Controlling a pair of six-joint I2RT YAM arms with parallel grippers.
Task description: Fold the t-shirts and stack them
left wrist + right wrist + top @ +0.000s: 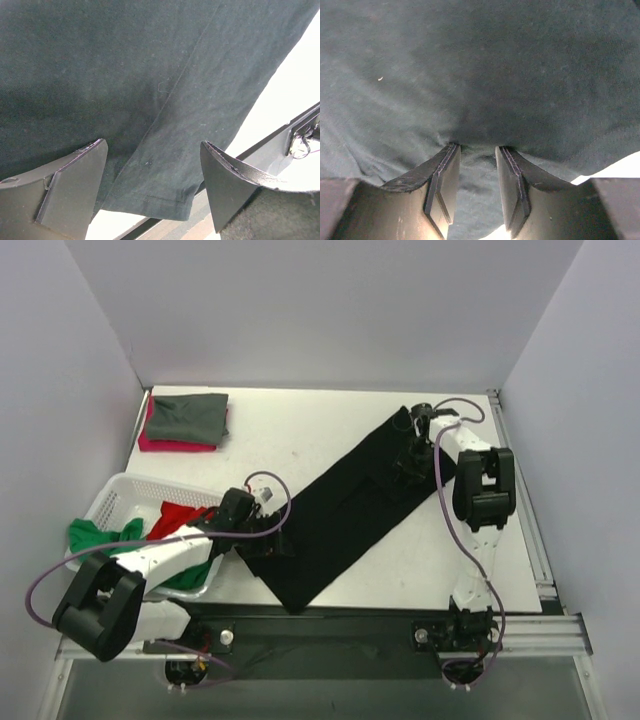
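The left gripper [154,146] is spread wide over the black t-shirt [125,75]; the shirt's hem lies near the white table [295,85] edge.

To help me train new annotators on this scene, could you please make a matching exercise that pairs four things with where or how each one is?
Things:
1. black t-shirt
2. grey-green t-shirt
3. green t-shirt
4. left gripper

Places or states:
A. folded on the pink-red t-shirt, far left corner
B. open, over dark cloth near a hem
C. spread diagonally across the table
D. draped over the rim of the white basket

Pairs: 1-C, 2-A, 3-D, 4-B
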